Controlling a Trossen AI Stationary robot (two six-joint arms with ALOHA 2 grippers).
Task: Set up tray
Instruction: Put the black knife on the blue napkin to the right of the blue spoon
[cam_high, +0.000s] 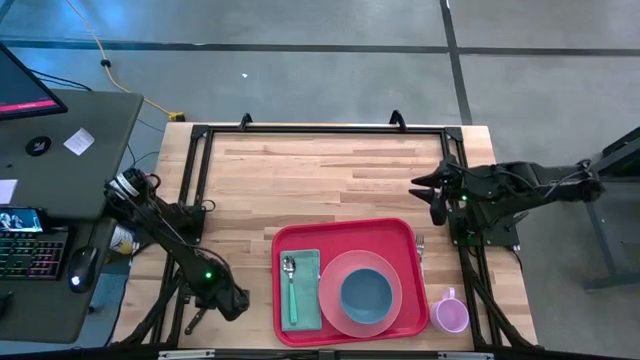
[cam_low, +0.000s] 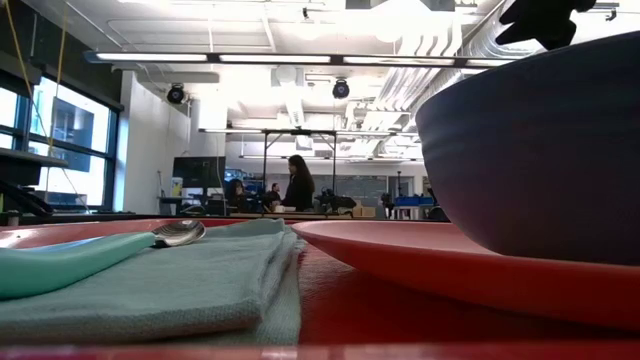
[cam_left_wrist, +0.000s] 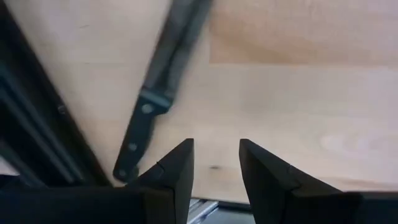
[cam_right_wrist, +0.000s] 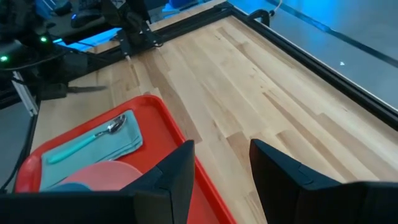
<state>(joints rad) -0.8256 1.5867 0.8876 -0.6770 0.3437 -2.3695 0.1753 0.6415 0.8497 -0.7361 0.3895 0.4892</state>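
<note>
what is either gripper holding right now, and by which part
Nothing is held. The left gripper is open over bare wood beside a knife; the right gripper is open above the table, clear of the tray.

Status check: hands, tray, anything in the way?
Left hand open, low over the knife at the table's left edge. Right hand open, empty, beyond the tray. Tray holds napkin, spoon, plate, bowl. Nothing blocking.

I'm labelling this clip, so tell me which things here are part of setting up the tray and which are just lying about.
Part of the job:
tray
napkin
spoon
plate
bowl
fork
knife
pink cup
left claw
right claw

Lying about:
keyboard
mouse
phone
</note>
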